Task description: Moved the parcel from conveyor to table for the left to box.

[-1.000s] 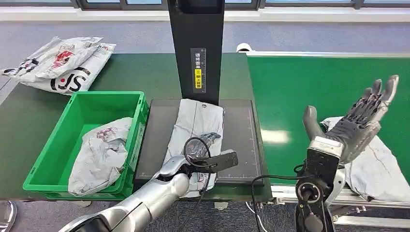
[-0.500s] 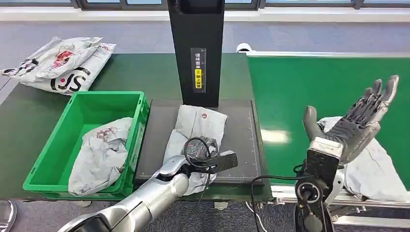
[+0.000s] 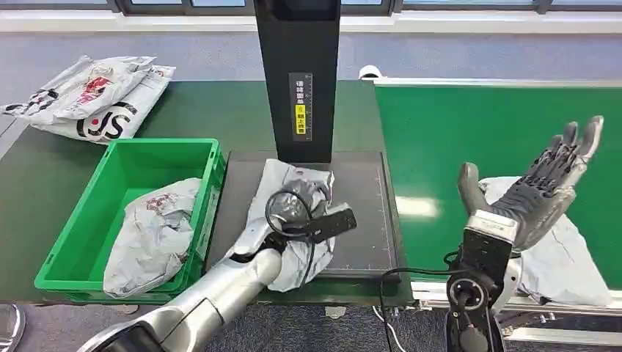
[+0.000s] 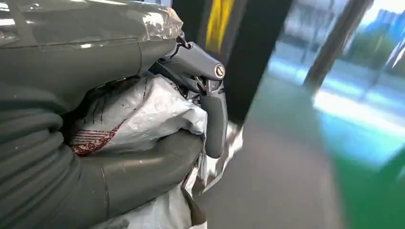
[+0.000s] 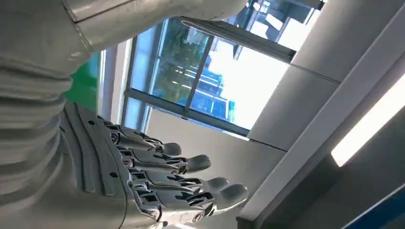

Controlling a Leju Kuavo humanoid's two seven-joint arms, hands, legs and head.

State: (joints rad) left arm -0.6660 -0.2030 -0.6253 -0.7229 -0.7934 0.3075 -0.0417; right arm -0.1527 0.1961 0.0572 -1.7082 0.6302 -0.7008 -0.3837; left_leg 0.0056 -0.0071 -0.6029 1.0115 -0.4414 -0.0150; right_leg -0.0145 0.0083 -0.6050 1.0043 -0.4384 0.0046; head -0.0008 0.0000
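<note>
Black post [image 3: 297,73] at the worktop's far edge: grey vertical label with Chinese characters, too small to read, and a yellow patch [image 3: 300,117] with dark marks, illegible. White mailers [image 3: 88,99] at the far left corner: large black letters, apparently "JS", partly folded. Held parcel [image 4: 138,112]: red print, unreadable.

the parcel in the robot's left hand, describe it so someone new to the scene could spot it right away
Find the tall black post at the middle of the table; the dark flat platform lies at its foot. The crumpled grey parcel is being lifted off that platform, gripped by the left hand. The other grey bags sit in the green bin, on the far table corner, or on the green conveyor.
</note>
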